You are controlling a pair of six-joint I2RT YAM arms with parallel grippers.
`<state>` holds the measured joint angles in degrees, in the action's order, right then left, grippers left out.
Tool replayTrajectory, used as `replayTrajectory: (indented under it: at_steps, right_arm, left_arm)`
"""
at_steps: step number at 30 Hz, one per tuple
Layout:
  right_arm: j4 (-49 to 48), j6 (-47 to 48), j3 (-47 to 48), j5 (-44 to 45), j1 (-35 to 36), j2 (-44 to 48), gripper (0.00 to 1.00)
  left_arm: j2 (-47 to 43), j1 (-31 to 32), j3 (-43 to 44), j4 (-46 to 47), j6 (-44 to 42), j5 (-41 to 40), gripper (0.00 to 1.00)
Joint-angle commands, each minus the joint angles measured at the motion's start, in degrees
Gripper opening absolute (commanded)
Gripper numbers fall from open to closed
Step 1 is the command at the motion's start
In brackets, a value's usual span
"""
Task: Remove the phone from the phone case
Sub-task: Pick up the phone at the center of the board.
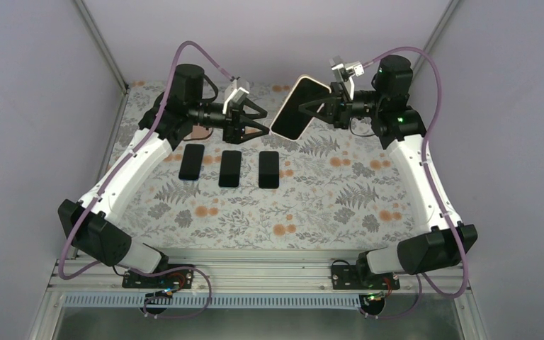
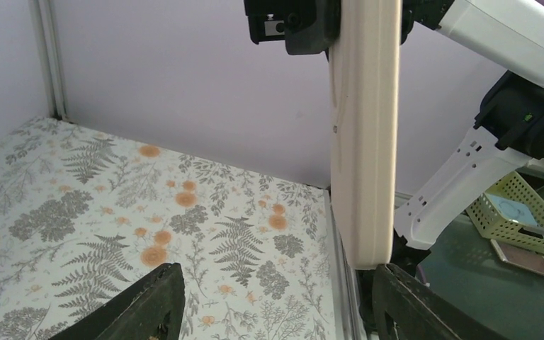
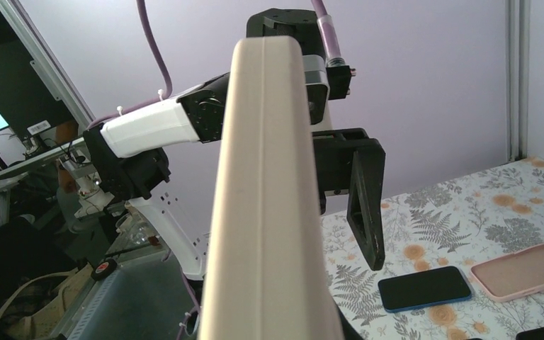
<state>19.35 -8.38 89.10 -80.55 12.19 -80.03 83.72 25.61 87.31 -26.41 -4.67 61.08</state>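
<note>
Up over the table (image 1: 326, 205), right gripper (image 1: 324, 106) pinches the cased phone (image 1: 299, 108), left gripper (image 1: 264, 124) spread wide at its lower end: rigid phone, probably pliant case lip, peel there.

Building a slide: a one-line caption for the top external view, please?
Right gripper holds the cased phone above the table while the open left gripper faces its edge.

The surface (image 1: 340, 195) is covered with a pale cloth with grey ferns and orange flowers. Three flat black phones (image 1: 230, 168) lie on it side by side. A soft pink phone case (image 3: 531, 273) lies just behind the left one.
</note>
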Motion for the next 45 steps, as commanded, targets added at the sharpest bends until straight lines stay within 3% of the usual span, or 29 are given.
replayTrajectory:
  at_steps: [1,5,18,24,33,45]
  right_arm:
    - [-1.6,-0.9,-0.6,-4.3,0.2,3.0,0.04]
    - [-1.4,-0.4,-1.3,-3.8,0.2,3.6,0.04]
    - [0.1,0.1,-0.8,1.3,0.2,2.9,0.04]
    - [0.0,0.1,-1.4,1.4,0.1,3.4,0.04]
    - [-0.4,-0.2,-1.7,-0.1,0.2,3.9,0.04]
    - [-3.8,-3.4,-2.9,-4.8,0.1,4.1,0.04]
  left_arm:
    - [1.3,-0.4,1.6,2.6,2.6,-1.6,0.64]
    - [1.5,-0.3,1.8,3.5,4.0,-1.2,0.61]
    - [-0.1,-0.1,-0.3,5.7,1.6,11.4,0.61]
    - [0.5,1.0,0.6,5.1,1.5,9.4,0.57]
    - [2.7,1.6,2.3,3.5,2.1,2.4,0.41]
    - [2.6,-0.2,0.0,5.0,3.0,3.2,0.35]
